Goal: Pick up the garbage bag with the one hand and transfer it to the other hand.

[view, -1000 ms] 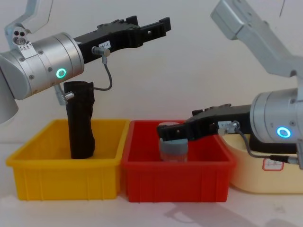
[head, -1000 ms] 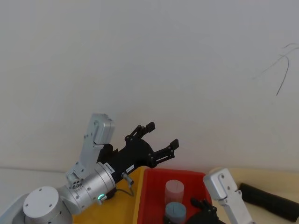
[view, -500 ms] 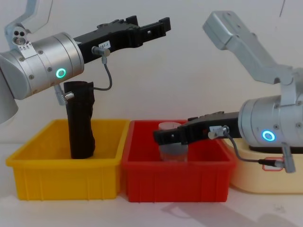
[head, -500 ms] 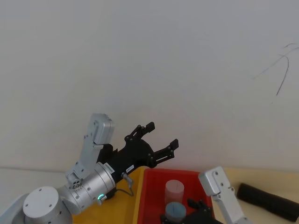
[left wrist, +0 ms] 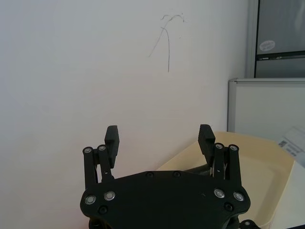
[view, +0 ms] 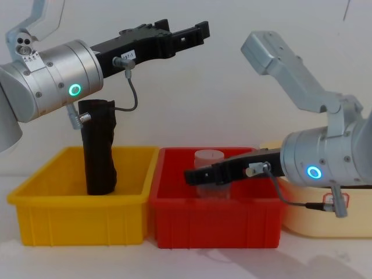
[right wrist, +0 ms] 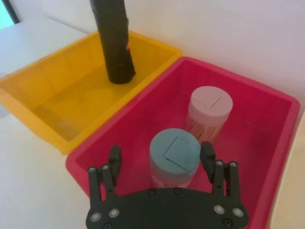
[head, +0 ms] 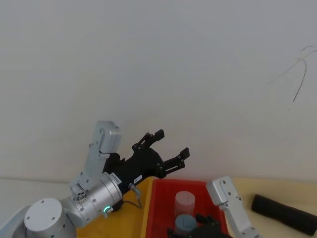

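Garbage bag stands upright in your yellow bin, ungrasped, while your left gripper hovers high above with fingers spread, and your right gripper, fingers also spread, sits low over the red bin's jars.

You see the garbage bag as wrinkled, matt black plastic, the yellow bin and red bin as smooth glossy plastic, and the left tool as matt black behind a brushed metal wrist.
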Robot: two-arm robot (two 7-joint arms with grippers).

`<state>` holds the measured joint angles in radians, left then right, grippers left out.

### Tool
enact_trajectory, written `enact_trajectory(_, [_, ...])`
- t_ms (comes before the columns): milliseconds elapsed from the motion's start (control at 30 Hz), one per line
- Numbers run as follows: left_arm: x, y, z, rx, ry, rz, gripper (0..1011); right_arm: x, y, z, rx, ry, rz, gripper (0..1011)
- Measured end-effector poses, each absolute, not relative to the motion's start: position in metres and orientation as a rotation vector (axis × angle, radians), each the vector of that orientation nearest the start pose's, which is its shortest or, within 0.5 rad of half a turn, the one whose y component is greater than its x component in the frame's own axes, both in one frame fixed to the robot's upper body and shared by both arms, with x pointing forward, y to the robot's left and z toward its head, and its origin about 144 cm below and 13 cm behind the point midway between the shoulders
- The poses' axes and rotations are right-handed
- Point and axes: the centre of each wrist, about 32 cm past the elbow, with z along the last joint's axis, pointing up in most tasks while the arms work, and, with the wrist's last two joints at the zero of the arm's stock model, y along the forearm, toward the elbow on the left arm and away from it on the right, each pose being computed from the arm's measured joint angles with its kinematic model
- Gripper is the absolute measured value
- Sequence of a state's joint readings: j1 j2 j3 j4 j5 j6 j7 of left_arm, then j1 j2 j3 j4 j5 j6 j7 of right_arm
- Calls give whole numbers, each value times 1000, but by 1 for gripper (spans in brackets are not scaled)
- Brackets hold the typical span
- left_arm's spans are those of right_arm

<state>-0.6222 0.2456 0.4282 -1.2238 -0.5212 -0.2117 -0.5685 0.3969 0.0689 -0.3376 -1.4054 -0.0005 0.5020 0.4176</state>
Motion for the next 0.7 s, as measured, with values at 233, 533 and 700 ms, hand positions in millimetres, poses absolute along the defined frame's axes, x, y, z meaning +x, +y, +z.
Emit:
enact_trajectory(233, [605,203,1260,-292,-246,692,1002,558,-143,1219,-365,139,-897,1001])
enact_trajectory(533, [605,203,1260,-292,-246,692,1002,567,-140,1213,-360,174,-921,1001])
enact_trajectory(700, [605,203,1260,-292,-246,692,1002,570,-140,1211,-355,184,-931,1001])
